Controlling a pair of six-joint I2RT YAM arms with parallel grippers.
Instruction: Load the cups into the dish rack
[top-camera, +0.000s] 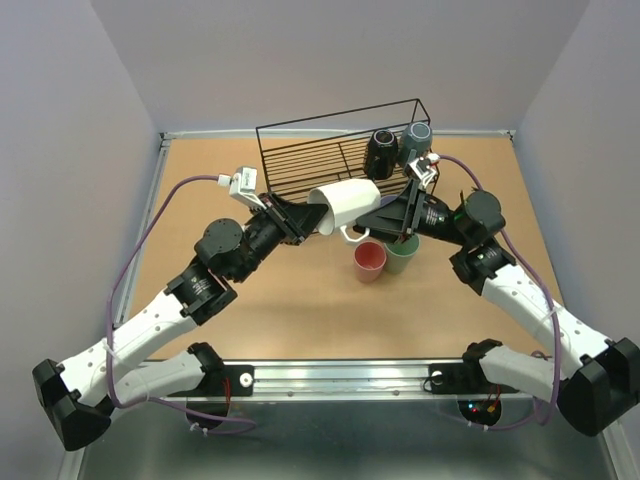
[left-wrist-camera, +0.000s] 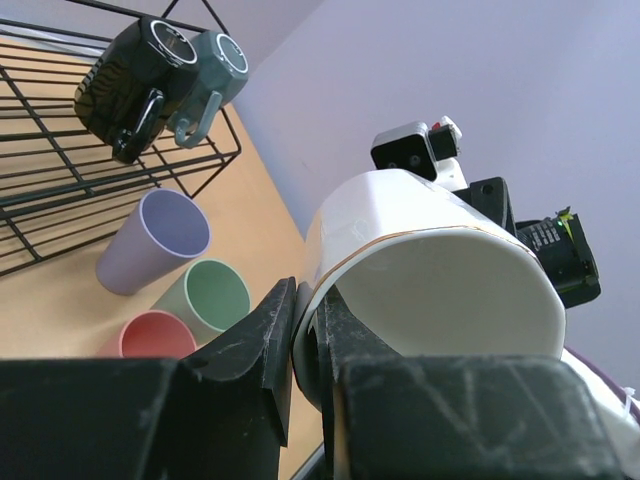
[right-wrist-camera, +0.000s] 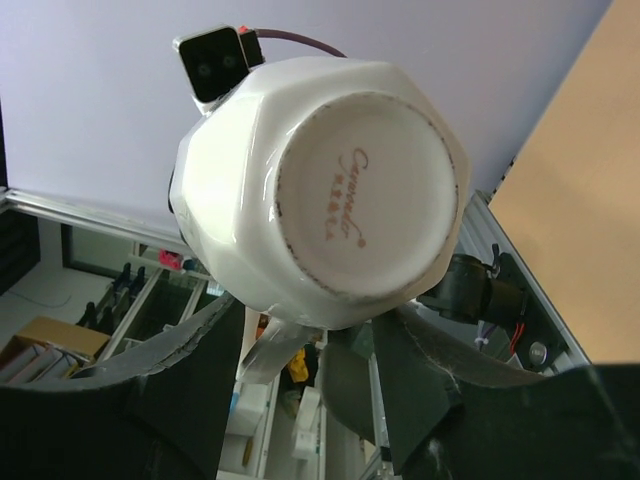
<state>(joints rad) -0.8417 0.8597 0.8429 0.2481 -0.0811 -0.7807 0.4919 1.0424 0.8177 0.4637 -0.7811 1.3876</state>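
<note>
A white mug (top-camera: 345, 203) hangs tilted in mid-air in front of the dish rack (top-camera: 300, 160). My left gripper (top-camera: 300, 220) is shut on its rim (left-wrist-camera: 330, 290), one finger inside and one outside. From the other side, my right gripper (right-wrist-camera: 305, 315) stands open at the mug's base (right-wrist-camera: 360, 170); its fingers flank the handle (right-wrist-camera: 275, 345) without pinching it. A black mug (top-camera: 381, 153) and a grey-blue mug (top-camera: 415, 140) sit in the rack's right end. On the table stand a pink-red cup (top-camera: 369, 261), a green cup (top-camera: 402, 257) and a lavender cup (left-wrist-camera: 155, 240).
The three tumblers cluster just below the two grippers, right of the table's middle. The rack (left-wrist-camera: 40, 170) runs along the far edge of the wooden table (top-camera: 290, 300). Grey walls close in on three sides.
</note>
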